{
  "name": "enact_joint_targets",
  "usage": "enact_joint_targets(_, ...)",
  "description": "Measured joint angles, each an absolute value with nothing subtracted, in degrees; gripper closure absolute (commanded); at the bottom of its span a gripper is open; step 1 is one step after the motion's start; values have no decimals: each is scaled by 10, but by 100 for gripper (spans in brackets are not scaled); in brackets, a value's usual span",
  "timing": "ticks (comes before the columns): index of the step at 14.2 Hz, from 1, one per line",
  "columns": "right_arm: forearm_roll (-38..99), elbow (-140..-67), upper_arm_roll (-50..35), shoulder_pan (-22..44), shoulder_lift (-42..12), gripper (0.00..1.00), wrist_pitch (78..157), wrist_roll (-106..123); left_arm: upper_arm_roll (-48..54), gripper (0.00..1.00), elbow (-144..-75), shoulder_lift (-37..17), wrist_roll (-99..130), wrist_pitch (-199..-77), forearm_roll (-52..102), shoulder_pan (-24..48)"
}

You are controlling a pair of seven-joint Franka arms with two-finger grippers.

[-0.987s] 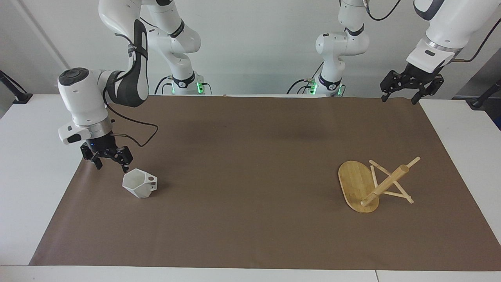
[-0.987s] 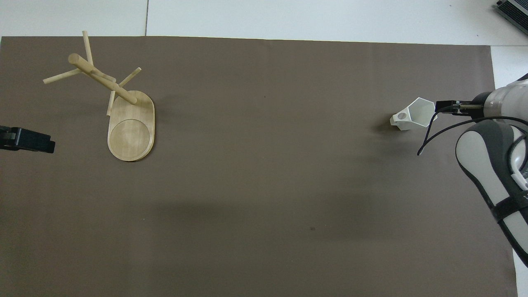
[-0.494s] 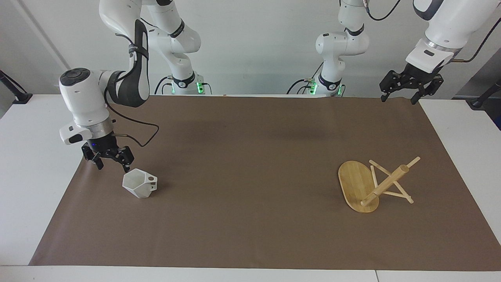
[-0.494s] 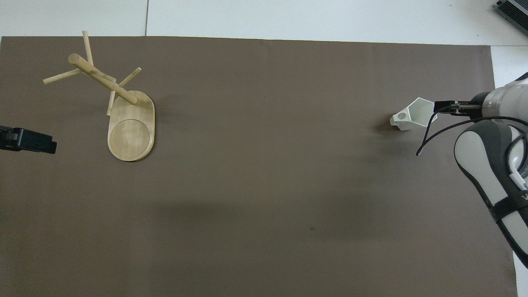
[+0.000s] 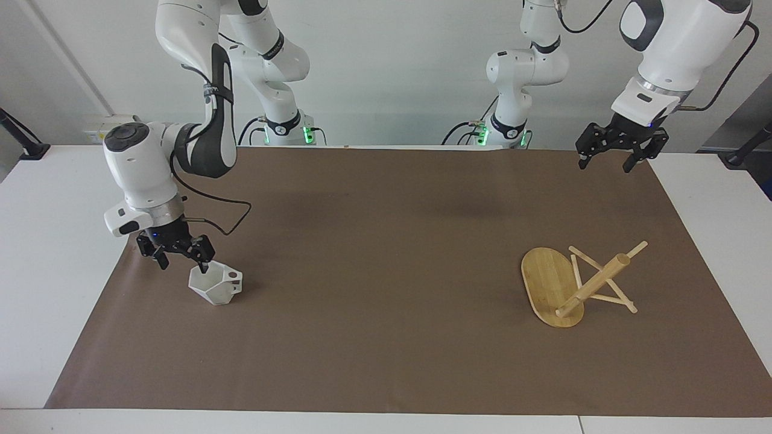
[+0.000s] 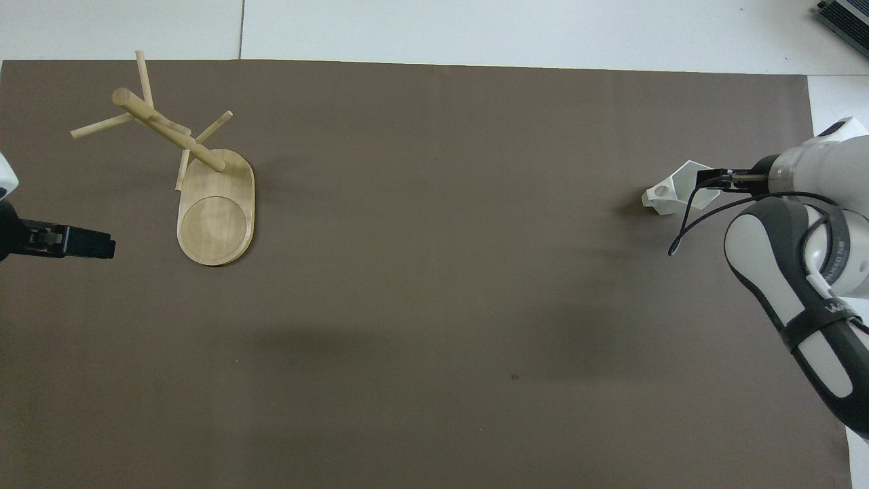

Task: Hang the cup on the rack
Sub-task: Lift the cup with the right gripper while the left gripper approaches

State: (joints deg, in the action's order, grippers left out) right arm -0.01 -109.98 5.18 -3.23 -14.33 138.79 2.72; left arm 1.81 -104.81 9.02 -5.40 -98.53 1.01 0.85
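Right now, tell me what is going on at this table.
The right gripper, fingers open, is at the rim of the small white faceted cup, which sits on the brown mat. The light bamboo mug rack stands upright toward the left arm's end. The left gripper waits in the air, open.

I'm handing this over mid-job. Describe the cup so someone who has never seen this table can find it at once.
Start from the brown mat that covers the table and go to the right arm's end of it, away from the bamboo rack that stands upright at the left arm's end. There, under the open right gripper, sits the cup. It is small, white and angular, with a blocky handle pierced by a round hole.
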Motion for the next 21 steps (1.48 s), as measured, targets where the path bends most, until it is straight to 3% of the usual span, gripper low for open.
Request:
enact_joint_targets(3, 0, -1100, 51, -32, -160, 0, 1408, 27, 16, 0, -1066, 99, -8, -991, 40, -8)
enact_joint_targets(8, 0, -1099, 51, -32, -165, 1, 1409, 27, 16, 0, -1080, 102, 253, -977, 125, -13)
enact_joint_targets(13, 0, -1099, 51, -32, -165, 33, 1409, 27, 21, 0, -1093, 117, 313, -938, 152, -12)
enact_joint_targets(15, 0, -1099, 51, -32, -165, 37, 1409, 27, 21, 0, -1093, 120, 317, -935, 153, -12)
enact_joint_targets(21, 0, -1099, 51, -32, -165, 71, 1409, 27, 24, 0, -1098, 123, 347, -926, 151, -13)
